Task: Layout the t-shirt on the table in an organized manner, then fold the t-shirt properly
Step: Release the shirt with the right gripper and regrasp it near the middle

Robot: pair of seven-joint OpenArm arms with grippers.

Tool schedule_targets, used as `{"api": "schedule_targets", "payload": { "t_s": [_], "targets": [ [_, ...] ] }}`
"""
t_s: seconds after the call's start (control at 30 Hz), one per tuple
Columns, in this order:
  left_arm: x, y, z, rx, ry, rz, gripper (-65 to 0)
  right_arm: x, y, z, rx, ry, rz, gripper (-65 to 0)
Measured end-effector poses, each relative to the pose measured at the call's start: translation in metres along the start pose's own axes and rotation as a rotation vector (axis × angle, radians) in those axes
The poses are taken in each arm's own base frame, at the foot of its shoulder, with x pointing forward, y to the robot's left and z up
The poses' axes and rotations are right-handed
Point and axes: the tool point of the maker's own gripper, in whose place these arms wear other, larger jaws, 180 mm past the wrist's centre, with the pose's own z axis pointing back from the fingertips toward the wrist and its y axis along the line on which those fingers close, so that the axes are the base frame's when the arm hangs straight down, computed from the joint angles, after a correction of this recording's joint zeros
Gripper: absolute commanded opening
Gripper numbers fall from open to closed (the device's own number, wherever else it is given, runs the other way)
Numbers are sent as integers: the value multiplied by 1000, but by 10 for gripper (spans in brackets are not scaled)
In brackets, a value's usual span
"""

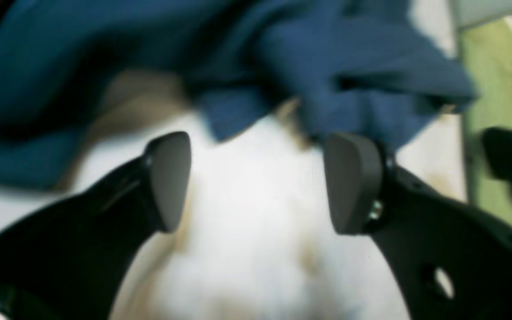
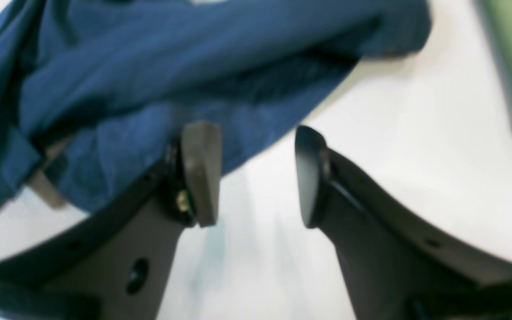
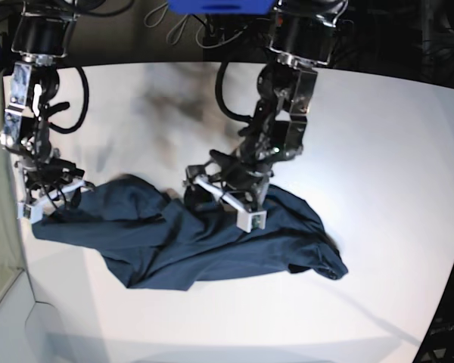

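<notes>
The dark navy t-shirt [image 3: 212,242] lies crumpled in a long bunched heap across the near half of the white table [image 3: 378,151]. My left gripper [image 3: 200,189] hovers low over the heap's middle top edge. In the left wrist view that gripper [image 1: 260,182] is open, bare table between its pads, with folds of the t-shirt [image 1: 327,58] just beyond the tips. My right gripper [image 3: 49,200] is at the heap's left end. In the right wrist view it [image 2: 256,175] is open and empty, the t-shirt [image 2: 194,58] lying behind its left finger [image 2: 200,173].
The table's left edge [image 3: 19,257] runs close to my right gripper, with a greenish floor [image 3: 0,242] beyond it. Green also shows at the right of the left wrist view [image 1: 496,111]. Black cables [image 3: 234,98] hang from the arms at the back.
</notes>
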Motion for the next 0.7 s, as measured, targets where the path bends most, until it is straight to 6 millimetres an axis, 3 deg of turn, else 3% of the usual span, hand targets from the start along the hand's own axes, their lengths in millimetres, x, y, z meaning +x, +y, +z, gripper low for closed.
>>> {"api": "schedule_targets", "payload": {
  "t_s": [0.13,0.27,0.53,0.7],
  "targets": [
    [-2,24,-19,61,17,-5,-128,-15,8,7,18,25,30,-370],
    [9,27,-38,66,-36,-22,-127,-22,8,16,18,28,46,-370],
    [-17,-18,-47,-35,18,-114,-127,-32,6,22,16,43,54,-370],
    [-18,-26,-47,-68,23,-45,-127,-32,5,22,13,43,57,-370]
  ]
}}
